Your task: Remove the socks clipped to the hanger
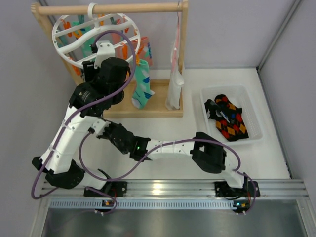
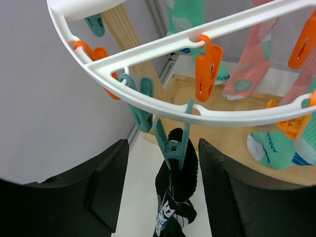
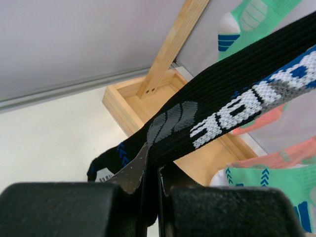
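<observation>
Two grippers are working at the left end of the rack (image 1: 113, 8), where the hanger (image 2: 148, 49) is hanging by its hook from the top bar. The left gripper (image 2: 163, 163) is reaching up under the hanger ring. Its fingers (image 2: 106, 187) are standing apart, one on each side of a teal clip (image 2: 173, 143), and a gap is showing on both sides of it. This clip is gripping the top of a black sock (image 3: 222, 103), which is hanging down from it between the fingers. The right gripper (image 3: 157, 192) is pressed together on the lower part of the same sock, so the sock is running taut and slanted up from it toward the hanger. White knitted letters and a grey patch are showing on the stretched part, but I cannot read the letters with certainty. White marks on the sock in the left wrist view are too small to read. Other socks are hanging from orange and teal clips behind it, among them a mint sock (image 1: 140, 84) and a pink sock (image 2: 252, 64). A pale cloth (image 1: 175, 84) is hanging at the right end of the rack. Well apart to the right, a white tray (image 1: 224, 88) is holding dark socks with orange diamonds (image 1: 228, 121).
</observation>
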`<state>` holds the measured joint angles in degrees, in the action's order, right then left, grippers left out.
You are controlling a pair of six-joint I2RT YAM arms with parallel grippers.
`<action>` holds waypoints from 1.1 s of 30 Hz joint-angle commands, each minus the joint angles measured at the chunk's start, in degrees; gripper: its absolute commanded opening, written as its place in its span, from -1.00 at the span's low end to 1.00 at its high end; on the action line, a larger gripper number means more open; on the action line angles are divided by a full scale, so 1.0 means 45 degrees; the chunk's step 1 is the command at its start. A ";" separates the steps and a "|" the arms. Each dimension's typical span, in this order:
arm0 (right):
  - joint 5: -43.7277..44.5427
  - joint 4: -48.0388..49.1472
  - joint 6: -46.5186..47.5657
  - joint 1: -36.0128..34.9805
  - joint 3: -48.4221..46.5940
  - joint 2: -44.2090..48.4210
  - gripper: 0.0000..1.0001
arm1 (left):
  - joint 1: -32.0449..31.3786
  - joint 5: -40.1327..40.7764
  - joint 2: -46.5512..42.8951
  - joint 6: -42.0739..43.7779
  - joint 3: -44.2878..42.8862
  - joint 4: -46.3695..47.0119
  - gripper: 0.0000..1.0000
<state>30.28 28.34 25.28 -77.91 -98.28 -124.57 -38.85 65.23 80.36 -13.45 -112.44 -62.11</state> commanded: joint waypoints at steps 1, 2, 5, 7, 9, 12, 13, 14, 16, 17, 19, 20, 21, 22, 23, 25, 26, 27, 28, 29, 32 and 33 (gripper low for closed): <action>-0.0401 0.0460 -0.0265 -0.0421 0.0296 0.0886 -1.00 | 0.0234 0.0231 0.0112 -0.0408 0.0084 0.0149 0.25; -0.0401 0.0538 -0.0266 -0.0421 0.0374 0.0944 -1.00 | 0.0293 0.0095 0.0073 -0.0428 0.0143 0.0207 0.25; -0.0421 0.0792 -0.0344 -0.0402 0.0745 0.1217 -1.00 | 0.0606 -0.0178 -0.0121 -0.0467 0.0611 0.0480 0.26; -0.0460 0.0929 -0.0383 -0.0402 0.0999 0.1393 -1.00 | 0.0742 -0.0472 -0.0414 -0.0448 0.1099 0.0929 0.24; -0.0479 0.1027 -0.0402 -0.0402 0.1136 0.1491 -1.00 | 0.0782 -0.0802 -0.0610 -0.0273 0.1683 0.1474 0.21; -0.0518 0.1066 -0.0422 -0.0402 0.1234 0.1608 -1.00 | 0.1054 -0.1194 -0.0864 -0.0097 0.2192 0.2296 0.13; -0.0538 0.1105 -0.0441 -0.0421 0.1312 0.1667 -1.00 | 0.1307 -0.1563 -0.0923 -0.0096 0.2272 0.2646 0.12; -0.0538 0.1163 -0.0461 -0.0402 0.1351 0.1725 -1.00 | 0.1483 -0.1760 -0.0962 -0.0116 0.2330 0.2765 0.09; -0.0596 0.1222 -0.0461 -0.0421 0.1507 0.1843 -1.00 | 0.1873 -0.2092 -0.1001 -0.0077 0.2389 0.3115 0.00; -0.0597 0.1242 -0.0480 -0.0421 0.1585 0.1863 -1.00 | 0.1934 -0.2190 -0.1002 -0.0019 0.2428 0.3234 -0.02; -0.0616 0.1261 -0.0500 -0.0402 0.1625 0.1941 -1.00 | 0.2051 -0.2366 -0.0904 0.0060 0.2390 0.3352 -0.07; -0.0616 0.1319 -0.0481 -0.0402 0.1683 0.1960 -1.00 | 0.2071 -0.2444 -0.0865 0.0118 0.2390 0.3468 -0.09; -0.0616 0.1359 -0.0481 -0.0402 0.1780 0.1999 -1.00 | 0.2090 -0.2523 -0.0846 0.0138 0.2370 0.3508 -0.10; -0.0636 0.1378 -0.0500 -0.0421 0.1781 0.1999 -1.00 | 0.2071 -0.2543 -0.0787 0.0138 0.2351 0.3508 -0.10; -0.0636 0.1340 -0.0519 -0.0402 0.1781 0.1961 -1.00 | 0.2090 -0.2620 -0.0748 0.0157 0.2331 0.3566 -0.08; -0.0655 0.1320 -0.0539 -0.0421 0.1801 0.1980 -1.00 | 0.2091 -0.2640 -0.0728 0.0235 0.2312 0.3586 0.00; -0.0675 0.1320 -0.0539 -0.0402 0.1840 0.1941 -1.00 | 0.2071 -0.2699 -0.0748 0.0255 0.2273 0.3664 0.01; -0.0675 0.1320 -0.0578 -0.0421 0.1840 0.1941 -1.00 | 0.2071 -0.2680 -0.0748 0.0333 0.2253 0.3665 0.01; -0.0675 0.1301 -0.0598 -0.0421 0.1840 0.1941 -1.00 | 0.2090 -0.2660 -0.0767 0.0372 0.2234 0.3723 0.01; -0.0713 0.1300 -0.0598 -0.0421 0.1840 0.1922 -1.00 | 0.2071 -0.2621 -0.0806 0.0430 0.2233 0.3801 0.01; -0.0811 0.1281 -0.0754 -0.0421 0.1899 0.1941 -1.00 | 0.2091 -0.2640 -0.0826 0.0587 0.2175 0.3997 0.01; -0.0831 0.1262 -0.0812 -0.0421 0.1918 0.1922 -1.00 | 0.2091 -0.2737 -0.0807 0.0607 0.2059 0.4016 0.01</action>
<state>28.93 32.27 23.33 -77.91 -90.35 -118.91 -29.67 53.32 77.76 -11.77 -101.62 -48.93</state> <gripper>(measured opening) 0.012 0.504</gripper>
